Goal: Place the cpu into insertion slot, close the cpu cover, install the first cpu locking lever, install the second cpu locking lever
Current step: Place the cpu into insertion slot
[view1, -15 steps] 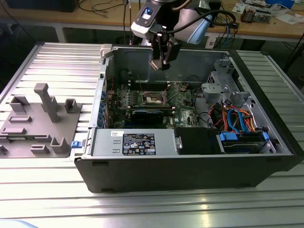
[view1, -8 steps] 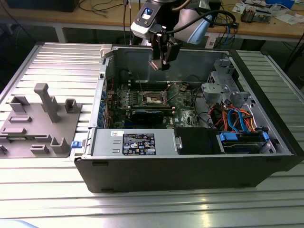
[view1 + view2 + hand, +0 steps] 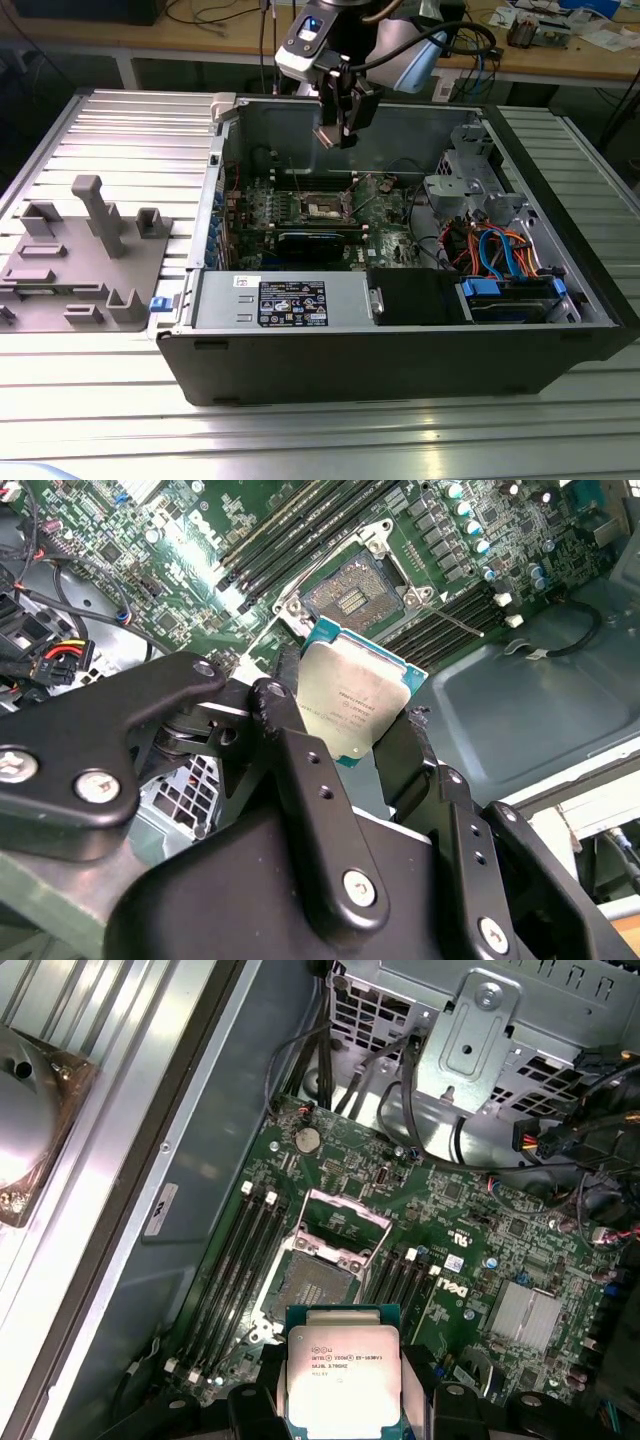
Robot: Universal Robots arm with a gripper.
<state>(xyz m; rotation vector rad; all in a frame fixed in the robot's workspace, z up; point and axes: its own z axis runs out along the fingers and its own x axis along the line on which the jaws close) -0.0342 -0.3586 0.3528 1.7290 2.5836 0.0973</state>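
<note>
My gripper (image 3: 340,125) hangs over the open computer case, shut on the cpu (image 3: 355,695). The cpu (image 3: 342,1375) is a square chip with a silver-grey top, held by two opposite edges between black fingers (image 3: 300,760). It is in the air, above and apart from the insertion slot (image 3: 310,1285), a dark square socket with a silvery rim on the green motherboard (image 3: 470,1230). The insertion slot (image 3: 352,595) lies bare, with nothing in it. Beside the socket the cpu cover (image 3: 345,1222) stands swung open. A thin wire lever (image 3: 455,620) sticks out next to the socket.
Black memory slots (image 3: 240,1250) flank the socket on both sides. A metal drive cage (image 3: 480,1030) and cable bundles (image 3: 500,250) fill one end of the case. The power supply (image 3: 285,300) lies along its front wall. A grey fixture (image 3: 85,250) sits on the table at the exterior view's left.
</note>
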